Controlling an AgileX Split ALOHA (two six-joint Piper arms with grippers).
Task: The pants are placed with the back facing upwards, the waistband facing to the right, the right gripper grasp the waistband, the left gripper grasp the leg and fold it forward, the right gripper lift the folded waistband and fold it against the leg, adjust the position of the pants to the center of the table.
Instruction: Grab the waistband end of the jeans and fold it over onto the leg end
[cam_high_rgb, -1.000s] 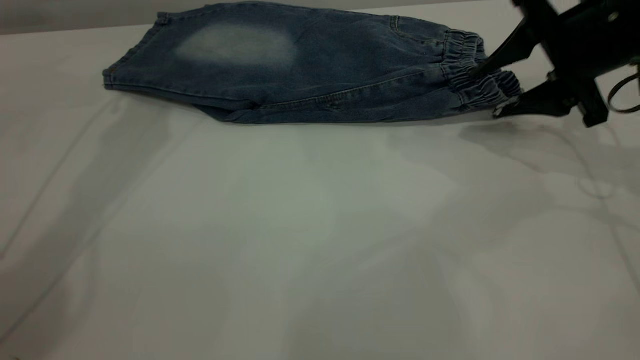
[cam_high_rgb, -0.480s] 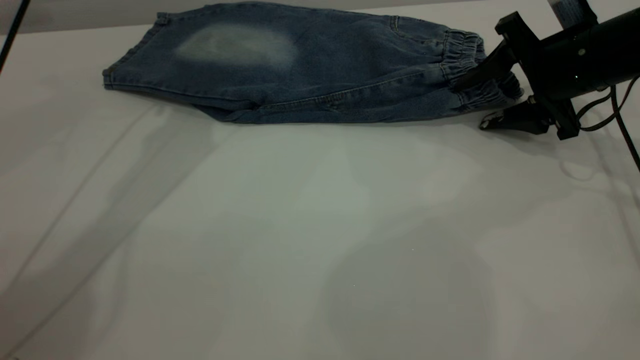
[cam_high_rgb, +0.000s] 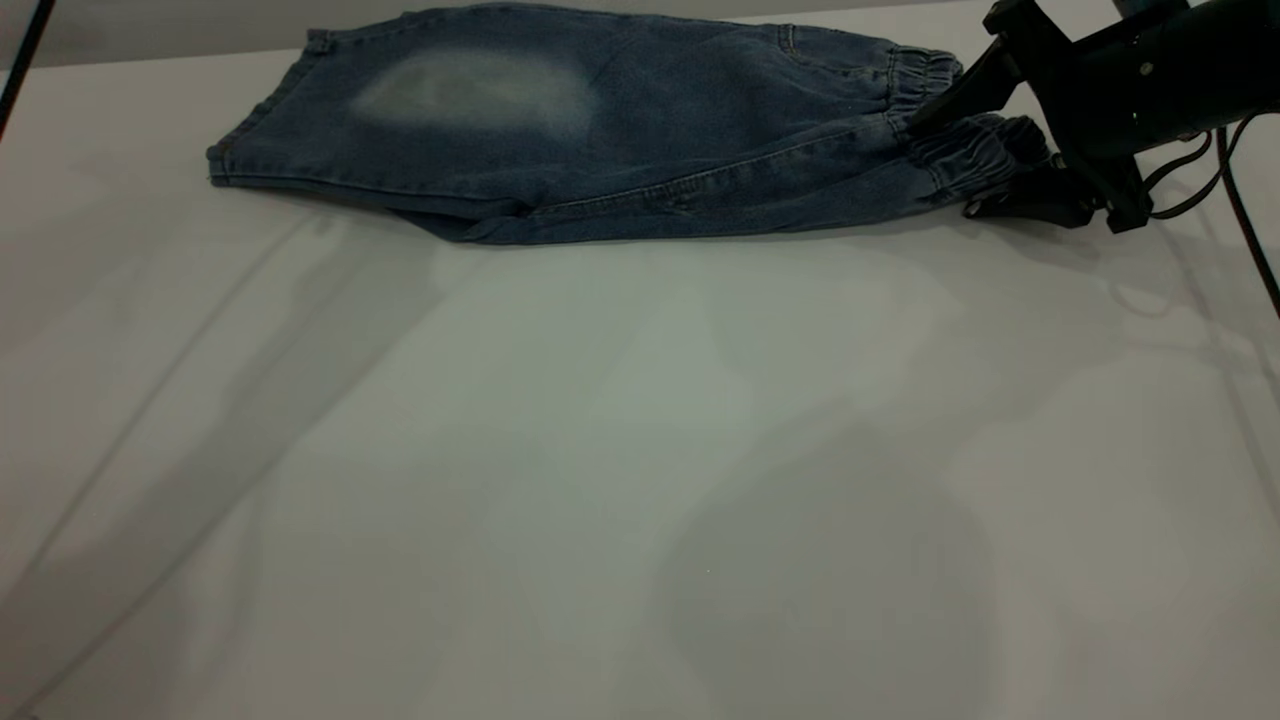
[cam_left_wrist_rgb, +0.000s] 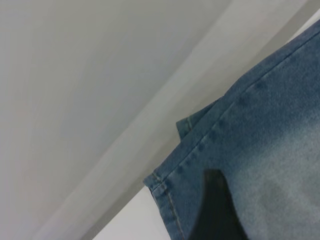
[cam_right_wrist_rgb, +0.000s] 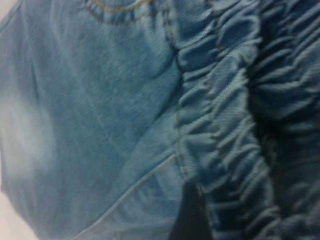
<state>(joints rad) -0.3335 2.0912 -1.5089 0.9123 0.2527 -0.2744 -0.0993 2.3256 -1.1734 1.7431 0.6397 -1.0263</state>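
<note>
Jaws of right gripper (cam_high_rgb: 945, 165) straddle ruched waistband (cam_high_rgb: 965, 150); pants (cam_high_rgb: 600, 130) folded.

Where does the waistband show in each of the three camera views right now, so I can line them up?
Exterior view: the waistband is at the upper right, at the right end of the pants, between the fingers of the right gripper.
Left wrist view: not in it; only a hem corner of the pants shows.
Right wrist view: the gathered ruching fills the right half.
Shared landmark: the pale faded patch.
</note>
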